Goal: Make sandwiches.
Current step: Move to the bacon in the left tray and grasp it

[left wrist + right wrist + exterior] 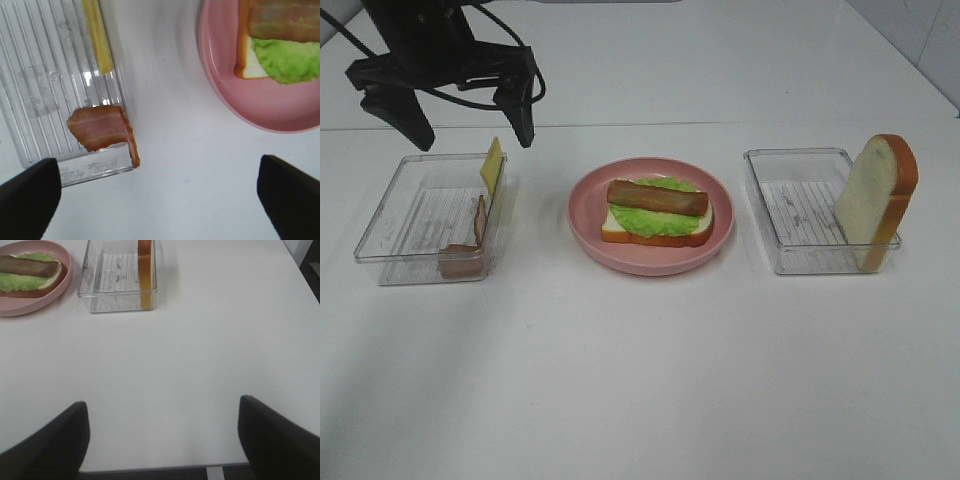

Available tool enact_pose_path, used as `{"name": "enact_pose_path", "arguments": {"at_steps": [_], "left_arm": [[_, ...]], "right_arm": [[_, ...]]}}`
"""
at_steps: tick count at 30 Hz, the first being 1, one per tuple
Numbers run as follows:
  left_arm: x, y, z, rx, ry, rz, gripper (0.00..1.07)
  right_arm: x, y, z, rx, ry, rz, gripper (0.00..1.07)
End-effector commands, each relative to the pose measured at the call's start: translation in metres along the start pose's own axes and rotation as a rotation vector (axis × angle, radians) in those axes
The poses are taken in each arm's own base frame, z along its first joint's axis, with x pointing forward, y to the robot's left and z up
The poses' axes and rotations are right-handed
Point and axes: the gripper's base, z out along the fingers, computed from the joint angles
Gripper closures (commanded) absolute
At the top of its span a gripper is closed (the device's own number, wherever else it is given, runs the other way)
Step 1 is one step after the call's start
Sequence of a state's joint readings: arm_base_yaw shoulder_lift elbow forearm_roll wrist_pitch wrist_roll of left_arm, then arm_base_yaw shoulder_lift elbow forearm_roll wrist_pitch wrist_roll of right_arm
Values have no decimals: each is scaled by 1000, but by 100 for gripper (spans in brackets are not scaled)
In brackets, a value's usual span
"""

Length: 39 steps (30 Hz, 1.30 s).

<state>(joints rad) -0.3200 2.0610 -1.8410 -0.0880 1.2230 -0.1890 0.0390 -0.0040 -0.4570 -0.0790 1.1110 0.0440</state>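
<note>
A partial sandwich lies on the round pink plate (585, 225): one bread slice (620, 232), green lettuce (655, 222) and a brown bacon strip (658, 197) on top. It also shows in the left wrist view (280, 30) and the right wrist view (30, 272). A yellow cheese square (492, 165) leans on the left tray's right wall, and a bacon strip (470, 245) lies in its front corner. A second bread slice (875, 200) stands upright in the right tray. My left gripper (465, 120) is open and empty, hovering above the left tray's far side. My right gripper (160, 440) is open and empty over bare table.
The clear left tray (390, 225) and the clear right tray (790, 215) flank the plate on a white table. The table's right edge (300, 265) shows in the right wrist view. The right gripper does not show in the exterior high view.
</note>
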Motion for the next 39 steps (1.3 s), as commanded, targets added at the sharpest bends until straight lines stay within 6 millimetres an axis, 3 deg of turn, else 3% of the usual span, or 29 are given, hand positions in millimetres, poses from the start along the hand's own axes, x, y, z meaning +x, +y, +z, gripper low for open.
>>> {"name": "enact_pose_path", "arguments": {"at_steps": [1, 4, 12, 28, 34, 39], "left_arm": [[7, 3, 24, -15, 147, -8, 6], [7, 4, 47, -26, 196, -12, 6], [8, 10, 77, -75, 256, -23, 6], [13, 17, 84, -132, 279, -13, 9], [12, 19, 83, -155, 274, -5, 18], [12, 19, 83, -152, 275, -8, 33]], "right_arm": [[2, 0, -2, -1, -25, 8, 27], [2, 0, -2, -1, -25, 8, 27], [2, 0, -2, -1, -25, 8, 27], [2, 0, -2, -1, -25, 8, 27], [2, 0, -2, -1, -25, 8, 27], [2, 0, -2, -1, -25, 8, 27]]}}
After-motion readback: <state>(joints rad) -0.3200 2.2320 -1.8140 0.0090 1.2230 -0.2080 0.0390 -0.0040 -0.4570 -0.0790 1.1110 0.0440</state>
